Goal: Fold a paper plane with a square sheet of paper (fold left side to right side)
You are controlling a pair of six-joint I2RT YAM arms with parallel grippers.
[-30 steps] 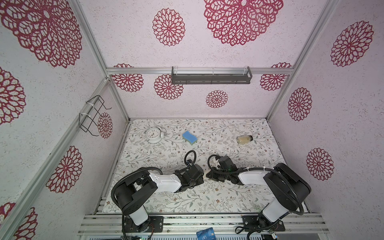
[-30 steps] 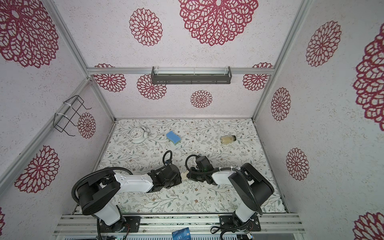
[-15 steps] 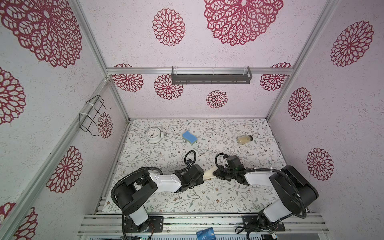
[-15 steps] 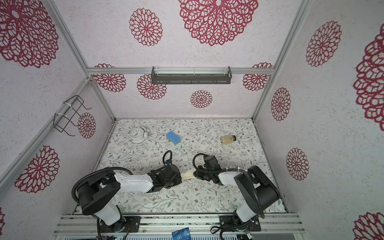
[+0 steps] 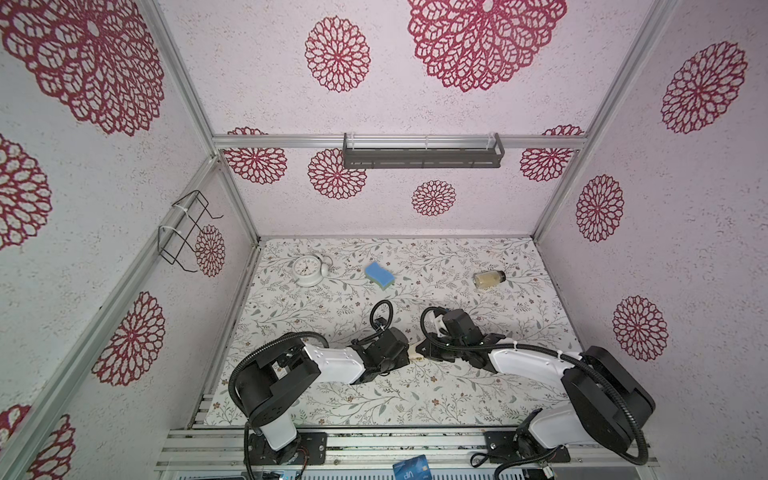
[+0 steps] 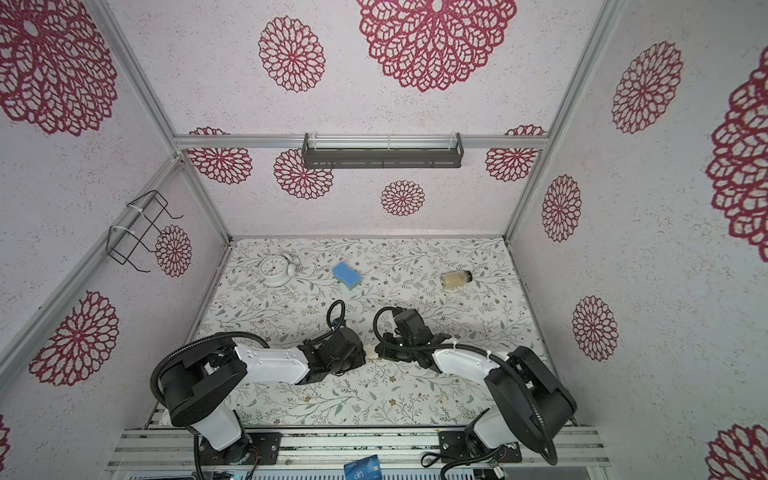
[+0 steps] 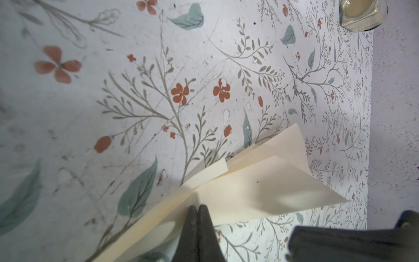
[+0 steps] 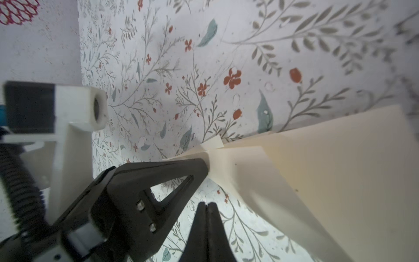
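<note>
The left fingers [image 7: 190, 224], clenched, rest their tips on the creased cream paper plane [image 7: 260, 188] at the middle of the desk [image 7: 158, 68]. It lies between the two, largely hidden in both top views. The right fingers [image 8: 214, 224], clenched and empty, hover just beside its lifted edge.

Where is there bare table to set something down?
Crowded: the middle, where left gripper and right gripper meet at the paper plane. Free: the back stretch between blue sponge and jar; the table strip in front of both grippers.
</note>
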